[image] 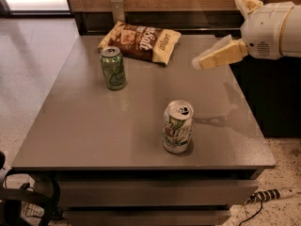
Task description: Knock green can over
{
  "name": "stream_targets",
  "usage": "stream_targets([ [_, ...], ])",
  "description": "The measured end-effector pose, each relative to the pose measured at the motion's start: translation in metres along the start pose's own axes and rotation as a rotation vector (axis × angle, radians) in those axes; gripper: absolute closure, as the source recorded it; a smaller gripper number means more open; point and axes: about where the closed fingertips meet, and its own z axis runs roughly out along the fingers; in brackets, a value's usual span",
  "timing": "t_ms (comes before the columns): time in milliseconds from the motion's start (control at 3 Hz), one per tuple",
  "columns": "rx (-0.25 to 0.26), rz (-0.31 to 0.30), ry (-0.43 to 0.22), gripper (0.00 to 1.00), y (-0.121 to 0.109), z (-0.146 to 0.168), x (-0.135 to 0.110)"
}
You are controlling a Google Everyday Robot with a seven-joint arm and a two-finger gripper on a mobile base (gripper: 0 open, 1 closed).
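**Gripper off to the right, green can untouched at far left**

The gripper (201, 61) is hanging above the right part of the table (94, 126), pointing left, holding nothing and touching nothing. Open or closed: open. Behind it the white arm housing (273, 29) is sitting past the table's right edge.

Nearest thing is the white can (178, 127) with green lettering, standing upright near the front edge, below and a little left of the gripper. Not the target.

The green can (113, 68) is standing upright on the far left part of the top, well apart from the gripper. A chip bag (141, 41) is lying just behind it and to its right, close, but whether the two are touching I cannot tell.

Handling, as judged:
- Small aluminium can, probably light; whether full or empty is not showing.
- Thin wall, stiff enough for a push, smooth and likely slippery.
- Tall on a narrow base, so it should tip easily.
- No grasp needed. Contact belongs high on the body, near the silver top.
- A low push is likely to slide it across the smooth top rather than topple it.
- Once down it may roll; the left edge is near.
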Motion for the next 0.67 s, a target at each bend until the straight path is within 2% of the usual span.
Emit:
stream_targets([
  [333, -0.023, 0.018, -0.060, 0.00, -0.003, 0.024, -0.016],
  [667, -0.095, 0.007, -0.084, 0.00, 0.004, 0.047, -0.039],
])
